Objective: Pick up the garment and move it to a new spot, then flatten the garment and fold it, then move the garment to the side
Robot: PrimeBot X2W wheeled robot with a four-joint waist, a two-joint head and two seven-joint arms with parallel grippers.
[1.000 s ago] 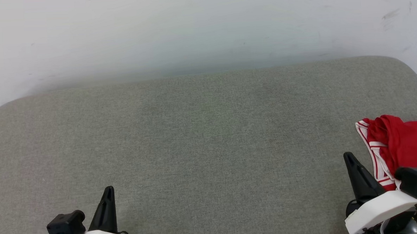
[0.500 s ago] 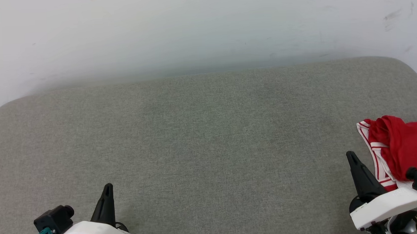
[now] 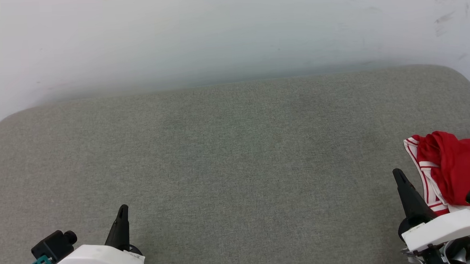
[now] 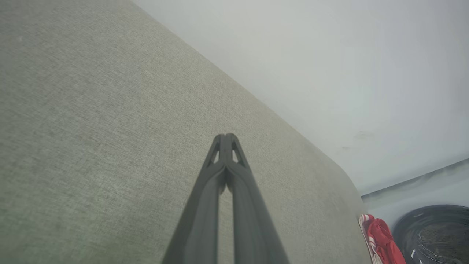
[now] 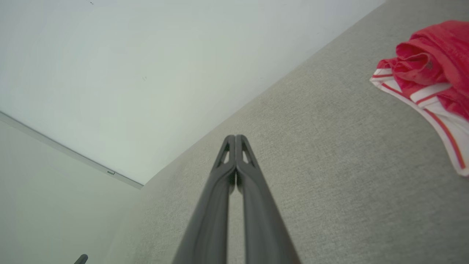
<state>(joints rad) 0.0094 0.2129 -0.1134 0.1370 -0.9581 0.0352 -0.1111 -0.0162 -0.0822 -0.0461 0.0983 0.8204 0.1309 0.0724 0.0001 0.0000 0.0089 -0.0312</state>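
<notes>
Looking down from the head view, a wide grey fabric surface (image 3: 236,159) runs to a pale wall. The garment (image 3: 456,164), a red jersey with white, red-striped trim, lies crumpled at the right edge, partly cut off by the frame. The right gripper (image 3: 398,175) is poised just beside its left side, fingers pressed together and holding nothing. The left gripper (image 3: 122,211) sits at the near left, well apart from the cloth, also closed and empty.

From the left wrist view, the left gripper (image 4: 227,138) shows two dark fingers meeting at their tips above bare fabric. The garment (image 4: 381,236) is a small red bunch at the far right, beside a dark round container (image 4: 432,234).

From the right wrist view, the right gripper (image 5: 236,139) is likewise shut. The garment (image 5: 428,58) lies to its right, bunched in soft folds, with a striped white edge spread on the surface.

The jersey looks light, limp and thin, perhaps a little slick. It should sag when lifted, not hold shape. A raised red fold on the heap, or the thicker striped trim, seems the best place to pinch.
</notes>
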